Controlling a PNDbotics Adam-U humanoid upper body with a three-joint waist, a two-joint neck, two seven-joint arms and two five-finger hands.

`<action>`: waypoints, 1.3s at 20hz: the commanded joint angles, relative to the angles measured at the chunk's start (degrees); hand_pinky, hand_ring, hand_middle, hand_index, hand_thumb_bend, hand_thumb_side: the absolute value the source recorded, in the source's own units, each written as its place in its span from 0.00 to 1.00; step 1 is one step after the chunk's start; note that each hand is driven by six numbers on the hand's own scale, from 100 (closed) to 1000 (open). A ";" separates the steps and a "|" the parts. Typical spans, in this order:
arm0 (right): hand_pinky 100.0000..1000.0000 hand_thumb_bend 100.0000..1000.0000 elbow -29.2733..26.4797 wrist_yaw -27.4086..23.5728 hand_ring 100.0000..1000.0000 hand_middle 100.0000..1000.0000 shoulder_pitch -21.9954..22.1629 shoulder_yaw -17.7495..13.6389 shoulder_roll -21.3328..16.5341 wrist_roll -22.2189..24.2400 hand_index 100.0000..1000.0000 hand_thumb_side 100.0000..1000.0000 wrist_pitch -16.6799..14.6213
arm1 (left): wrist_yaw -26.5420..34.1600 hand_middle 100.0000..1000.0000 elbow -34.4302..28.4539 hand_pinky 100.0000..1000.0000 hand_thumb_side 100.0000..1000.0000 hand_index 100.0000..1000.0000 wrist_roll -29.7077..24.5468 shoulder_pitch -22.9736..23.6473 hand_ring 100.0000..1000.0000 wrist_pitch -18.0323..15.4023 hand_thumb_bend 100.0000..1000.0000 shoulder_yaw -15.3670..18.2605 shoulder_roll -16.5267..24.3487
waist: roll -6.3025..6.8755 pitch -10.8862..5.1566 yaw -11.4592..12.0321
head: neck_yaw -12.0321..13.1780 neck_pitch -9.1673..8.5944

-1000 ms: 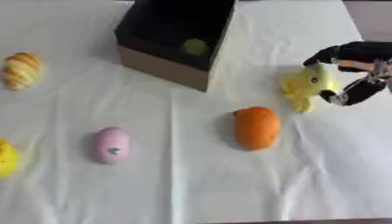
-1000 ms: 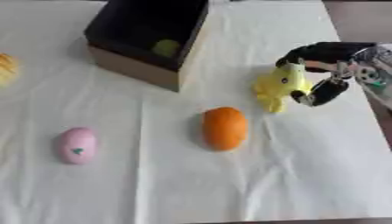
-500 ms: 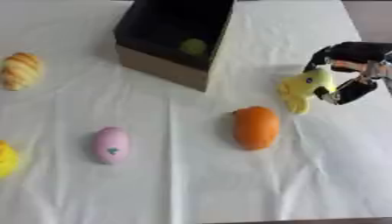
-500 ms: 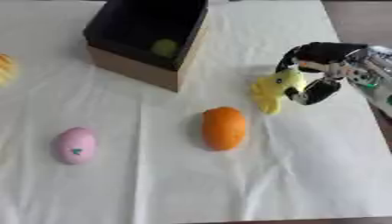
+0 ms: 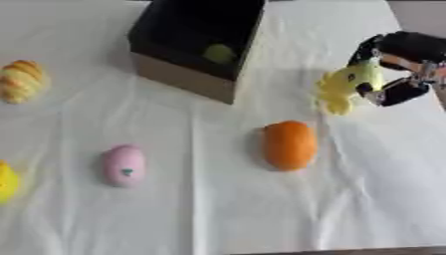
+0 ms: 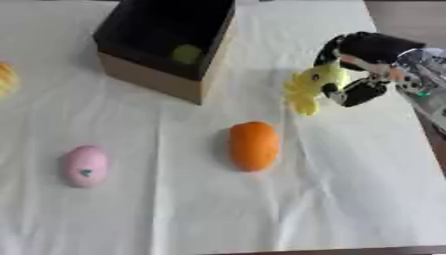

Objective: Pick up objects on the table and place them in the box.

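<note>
Yellow toy (image 6: 312, 88), near the tabletop's right edge with the right hand (image 6: 359, 69) curled round it, lies to the right of the open box (image 6: 166, 45), so its carry runs left toward the box.

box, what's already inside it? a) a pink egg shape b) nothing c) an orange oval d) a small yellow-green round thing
d: a small yellow-green round thing lies on the dark floor of the box, while the orange oval and the pink egg shape lie outside it on the white cloth.
</note>
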 commanded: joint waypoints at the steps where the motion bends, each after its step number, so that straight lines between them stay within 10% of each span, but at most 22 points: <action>1: 0.77 0.00 -2.99 -0.53 0.67 0.45 -1.45 -2.00 -2.36 -1.43 0.43 0.00 1.16 | 0.14 0.74 -1.14 0.74 0.77 0.85 0.21 -0.19 0.80 -0.13 0.35 0.46 0.97 | -0.33 -1.19 -0.07 | 0.13 -0.50; 11: 0.77 0.00 -5.68 -3.46 0.64 0.44 -15.70 -0.61 0.94 0.85 0.43 0.00 4.64 | 0.18 0.74 -1.14 0.74 0.77 0.85 -0.06 -0.41 0.80 -0.24 0.35 0.24 1.33 | -0.57 -1.89 -0.03 | -0.75 -0.73; 18: 0.77 0.00 6.67 1.25 0.63 0.44 -32.34 3.88 14.12 4.61 0.43 0.00 3.96 | -0.40 0.74 -1.14 0.74 0.77 0.85 -0.55 -1.04 0.80 -0.37 0.35 -0.17 1.51 | -0.09 -2.62 0.48 | -1.94 -0.43; 26: 0.77 0.00 21.05 8.24 0.63 0.44 -39.83 5.06 25.19 2.71 0.43 0.00 1.37 | -2.07 0.74 -1.14 0.74 0.76 0.85 -1.21 -2.52 0.80 -0.36 0.36 -0.80 1.45 | -0.01 -2.64 1.94 | -3.46 -0.66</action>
